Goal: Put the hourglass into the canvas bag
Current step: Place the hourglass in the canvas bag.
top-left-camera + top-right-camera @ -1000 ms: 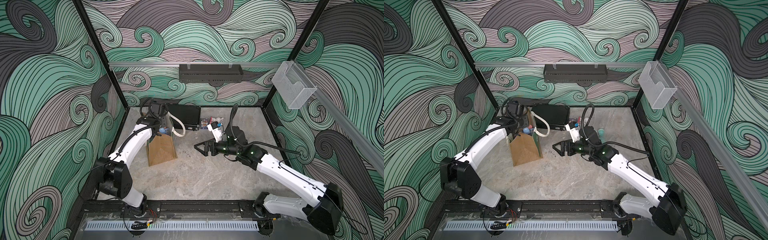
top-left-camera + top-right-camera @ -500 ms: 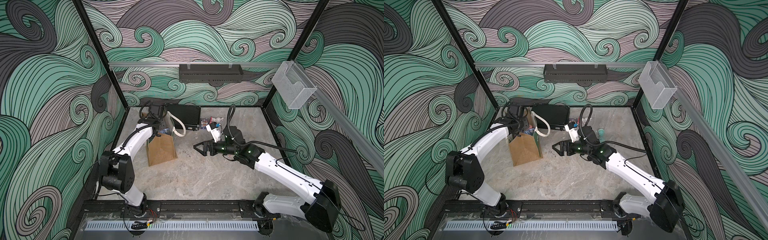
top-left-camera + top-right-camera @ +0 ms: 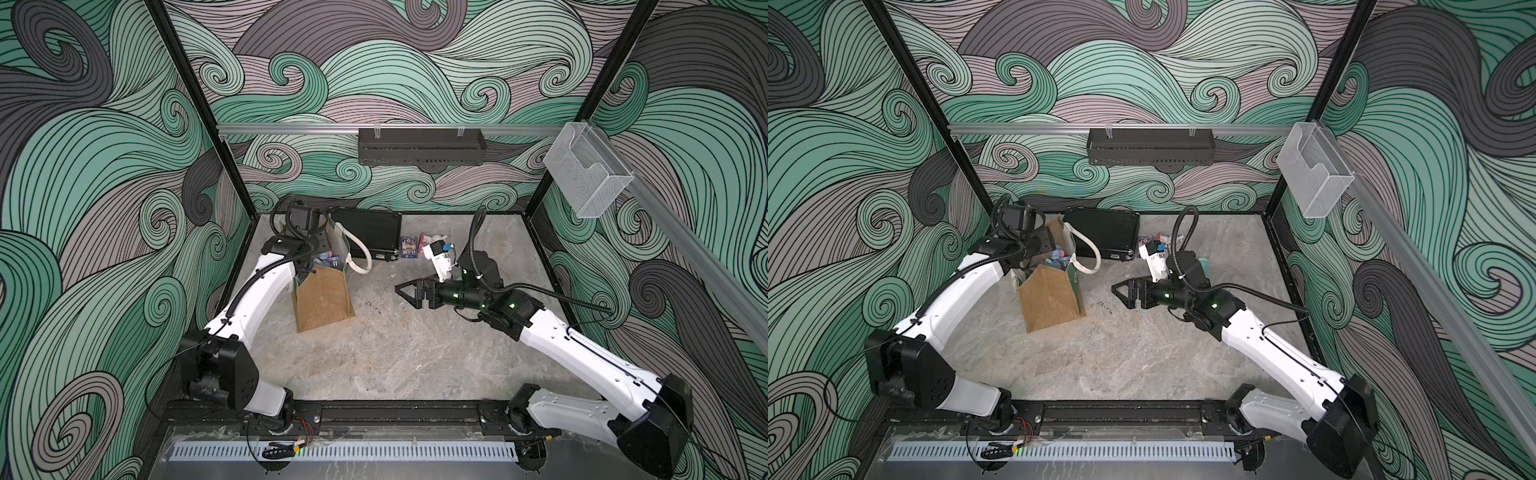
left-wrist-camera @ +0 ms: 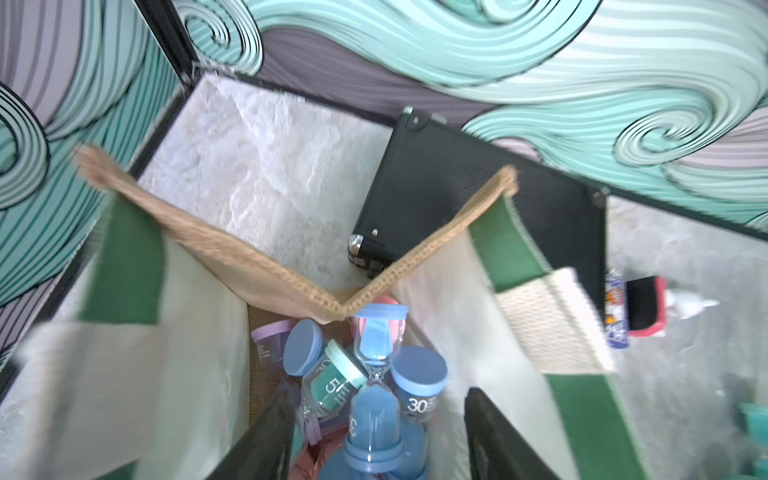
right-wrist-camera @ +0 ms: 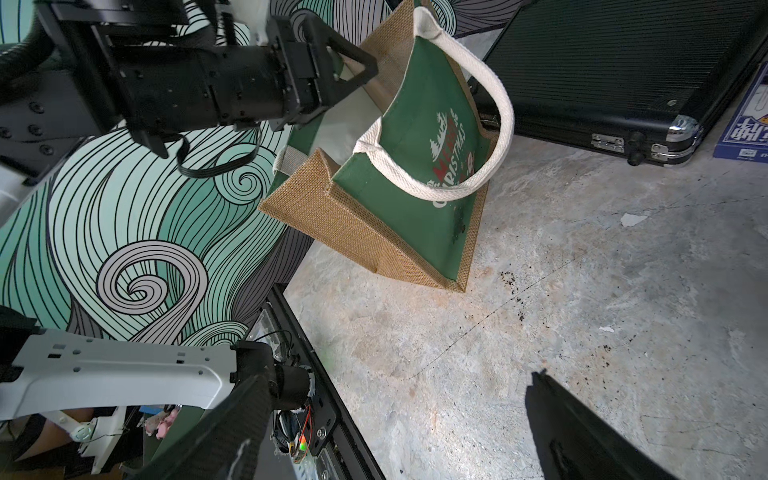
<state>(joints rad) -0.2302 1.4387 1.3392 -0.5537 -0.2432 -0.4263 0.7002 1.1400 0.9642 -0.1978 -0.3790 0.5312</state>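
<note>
Tan burlap is forming the one canvas bag (image 3: 322,299), which is standing upright on the counter (image 3: 395,353) beside one black case (image 3: 365,232). The left tool (image 4: 379,395) is hanging in the bag's mouth, its two jaws spread and clear of the blue hourglass (image 4: 374,413) between them. That hourglass is resting inside the bag on at least four others. The right tool (image 3: 407,294) is hovering nearby, spread wide and empty.
</note>
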